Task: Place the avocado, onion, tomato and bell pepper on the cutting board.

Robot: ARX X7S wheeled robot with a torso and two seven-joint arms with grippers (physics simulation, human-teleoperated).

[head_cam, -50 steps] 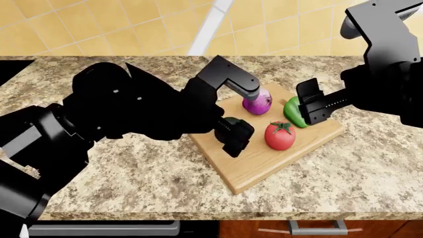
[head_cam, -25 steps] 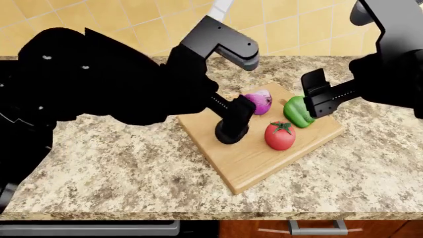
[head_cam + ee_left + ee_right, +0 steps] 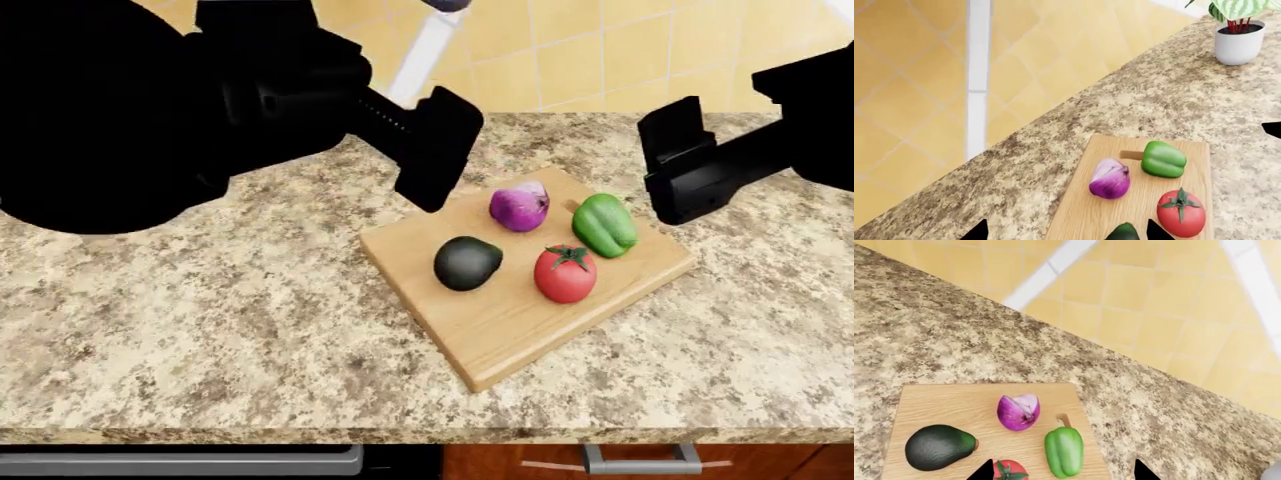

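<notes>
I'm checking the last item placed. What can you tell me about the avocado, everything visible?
The avocado is a small egg-shaped fruit with very dark green, almost black, slightly glossy skin and a brownish stem end. It lies on its side on the light-wood cutting board, beside the red tomato and nearer the robot than the purple onion. It touches only the board; neither gripper holds it.

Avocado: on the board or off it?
On. The avocado rests on the cutting board beside the tomato, free of the left gripper, which is raised above the counter.
</notes>
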